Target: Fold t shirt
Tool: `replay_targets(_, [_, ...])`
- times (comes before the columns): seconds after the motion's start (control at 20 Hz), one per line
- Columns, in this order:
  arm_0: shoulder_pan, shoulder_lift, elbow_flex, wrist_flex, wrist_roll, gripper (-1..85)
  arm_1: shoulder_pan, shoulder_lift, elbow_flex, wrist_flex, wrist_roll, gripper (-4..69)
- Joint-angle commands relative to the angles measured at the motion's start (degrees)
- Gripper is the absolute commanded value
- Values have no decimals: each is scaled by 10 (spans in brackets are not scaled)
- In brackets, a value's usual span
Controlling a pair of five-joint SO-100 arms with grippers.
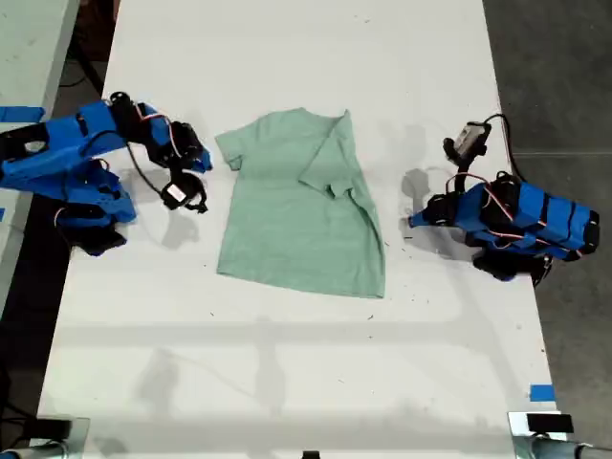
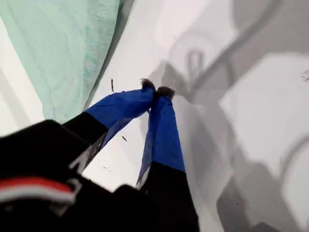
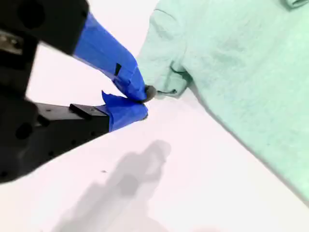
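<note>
The pale mint-green t shirt [image 1: 296, 220] lies flat in the middle of the white table [image 1: 287, 382], with its sleeve and side on the exterior view's right folded in over the body. My first gripper [image 1: 413, 222] is shut and empty, low over the table just off the shirt's edge on the exterior view's right; the cloth [image 2: 63, 48] lies beyond its closed tips [image 2: 157, 91]. My second gripper [image 1: 206, 164] is on the exterior view's left, shut, its tips [image 3: 145, 102] right beside the hem of the spread sleeve [image 3: 164, 72]. I cannot tell if they touch it.
Both blue arm bases stand on the table, one at each side of the exterior view. A blue tape mark [image 1: 541, 392] sits near the front corner on the exterior view's right. Dark floor [image 1: 564, 76] lies past the table's edge on that side.
</note>
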Motion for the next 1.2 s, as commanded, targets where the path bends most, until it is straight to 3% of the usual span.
replay_targets(0.0, [-96,-282,-272,101,102,181,-4,4,15,-11,4,15])
replay_targets(0.2, [-198,-417,-366,98,189,202,-8,4,15,-11,3,15])
replay_targets(0.4, [-214,-535,-412,96,196,197,-8,4,15,-11,3,15])
replay_targets(0.55, [-189,-615,-460,91,187,181,-8,4,15,-11,3,15])
replay_targets(0.65, [-178,-648,-504,127,166,-2,-8,4,15,-11,3,15])
replay_targets(0.9, [-165,-613,-522,194,128,-2,-9,4,15,-11,3,15])
replay_targets(1.15, [-126,-496,-548,207,91,-2,-9,4,15,-11,3,15])
